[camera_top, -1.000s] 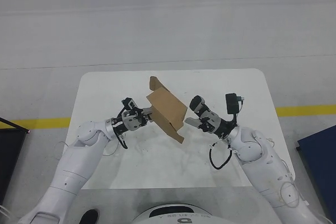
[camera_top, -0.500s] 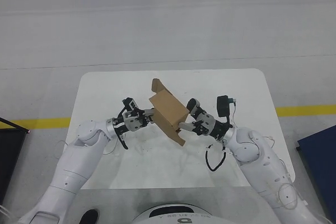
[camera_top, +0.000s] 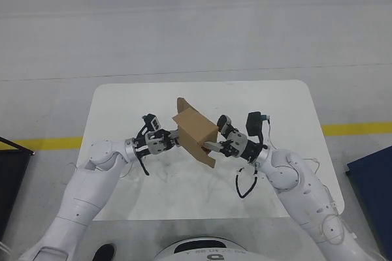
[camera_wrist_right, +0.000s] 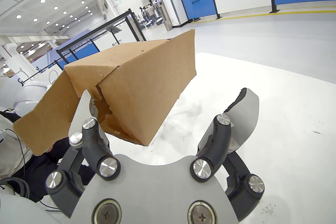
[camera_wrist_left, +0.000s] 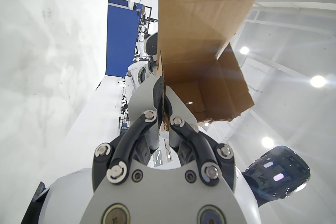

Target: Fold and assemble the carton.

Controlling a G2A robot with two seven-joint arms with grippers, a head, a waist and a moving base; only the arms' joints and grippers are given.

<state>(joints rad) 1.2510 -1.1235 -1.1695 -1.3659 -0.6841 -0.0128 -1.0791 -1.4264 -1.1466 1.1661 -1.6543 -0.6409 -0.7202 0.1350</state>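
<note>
The left gripper [camera_wrist_left: 162, 96] is pinching a wall edge of the brown carton [camera_top: 195, 129], holding it tilted over the middle of the white table [camera_top: 281, 104]. The right gripper [camera_wrist_right: 165, 104] is hovering with its jaws spread wide about the carton's lower corner, one finger just beside a loose flap. The carton's open end is showing bare cardboard walls inside, with one flap standing out unfolded.

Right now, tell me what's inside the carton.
The carton shows bare cardboard walls and a folded flap at its far end, nothing loose. The left gripper, shut on its edge, hides the near corner.
</note>
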